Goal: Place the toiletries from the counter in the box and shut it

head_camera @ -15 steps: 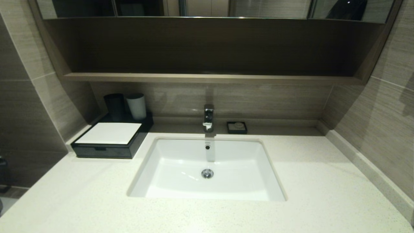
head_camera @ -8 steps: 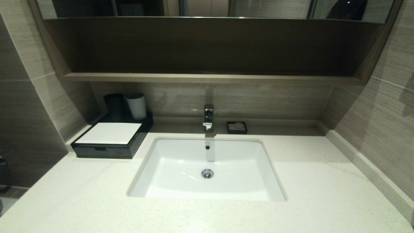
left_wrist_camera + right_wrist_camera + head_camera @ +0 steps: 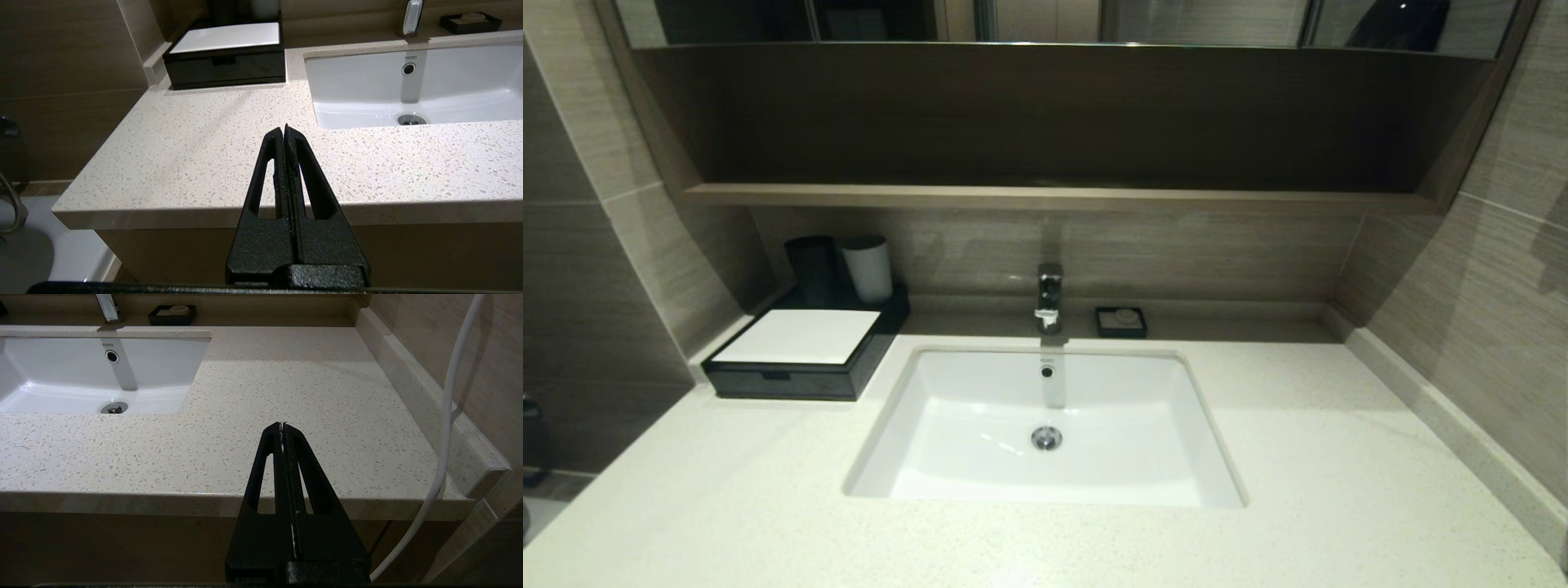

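Observation:
The black box (image 3: 792,377) with its white top panel stands at the counter's (image 3: 768,498) back left, its drawer pushed in; the left wrist view also shows the box (image 3: 229,69). The toiletries are in view. My left gripper (image 3: 284,127) hangs shut and empty off the counter's front edge on the left. My right gripper (image 3: 282,424) is shut and empty off the front edge on the right. Neither arm shows in the head view.
A white sink (image 3: 1045,425) with a chrome tap (image 3: 1049,296) is set in the middle. A dark cup (image 3: 810,268) and a pale cup (image 3: 867,268) stand behind the box. A small black soap dish (image 3: 1121,321) sits right of the tap. A white cable (image 3: 445,416) hangs at the right.

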{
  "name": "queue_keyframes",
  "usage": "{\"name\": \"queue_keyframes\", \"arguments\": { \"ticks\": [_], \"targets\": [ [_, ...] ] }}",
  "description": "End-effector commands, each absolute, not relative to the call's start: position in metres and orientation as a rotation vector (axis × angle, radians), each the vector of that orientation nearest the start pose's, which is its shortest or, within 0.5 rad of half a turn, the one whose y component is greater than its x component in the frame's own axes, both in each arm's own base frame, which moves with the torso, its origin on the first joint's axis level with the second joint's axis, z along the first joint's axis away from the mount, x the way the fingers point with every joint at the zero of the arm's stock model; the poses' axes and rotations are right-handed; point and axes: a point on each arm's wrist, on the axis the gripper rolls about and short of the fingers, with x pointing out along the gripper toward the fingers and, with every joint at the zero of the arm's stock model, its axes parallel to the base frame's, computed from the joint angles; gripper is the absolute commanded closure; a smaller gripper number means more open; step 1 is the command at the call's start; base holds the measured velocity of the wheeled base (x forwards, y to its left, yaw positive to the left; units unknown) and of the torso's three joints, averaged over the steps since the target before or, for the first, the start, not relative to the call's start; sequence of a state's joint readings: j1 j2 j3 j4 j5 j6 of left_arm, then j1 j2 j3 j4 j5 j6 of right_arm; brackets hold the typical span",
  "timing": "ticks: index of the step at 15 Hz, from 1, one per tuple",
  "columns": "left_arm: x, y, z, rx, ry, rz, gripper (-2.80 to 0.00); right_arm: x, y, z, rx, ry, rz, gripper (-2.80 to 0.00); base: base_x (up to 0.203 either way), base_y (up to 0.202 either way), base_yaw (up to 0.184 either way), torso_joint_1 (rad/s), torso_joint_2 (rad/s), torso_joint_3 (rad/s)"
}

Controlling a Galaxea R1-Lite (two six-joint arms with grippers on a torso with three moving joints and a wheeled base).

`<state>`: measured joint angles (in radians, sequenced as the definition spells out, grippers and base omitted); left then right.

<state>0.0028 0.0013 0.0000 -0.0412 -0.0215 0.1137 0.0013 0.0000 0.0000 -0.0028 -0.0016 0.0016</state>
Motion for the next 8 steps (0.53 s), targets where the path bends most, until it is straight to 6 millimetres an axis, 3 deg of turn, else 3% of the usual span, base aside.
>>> {"name": "queue_keyframes", "arguments": {
  "ticks": [1, 8],
  "targets": [
    [-0.0215, -0.0005, 0.0746, 0.091, -0.024, -0.017, 0.00, -0.0228, -0.0001, 0.0753, 0.002, -0.003, 0.000, 0.00, 0.000, 0.000, 0.000, 0.000, 0.00, 0.000],
    [-0.0214, -0.0003, 0.0750, 0.037, -0.025, -0.009, 0.00, -0.0228, -0.0001, 0.0753, 0.002, -0.003, 0.000, 0.00, 0.000, 0.000, 0.000, 0.000, 0.00, 0.000]
  ]
}}
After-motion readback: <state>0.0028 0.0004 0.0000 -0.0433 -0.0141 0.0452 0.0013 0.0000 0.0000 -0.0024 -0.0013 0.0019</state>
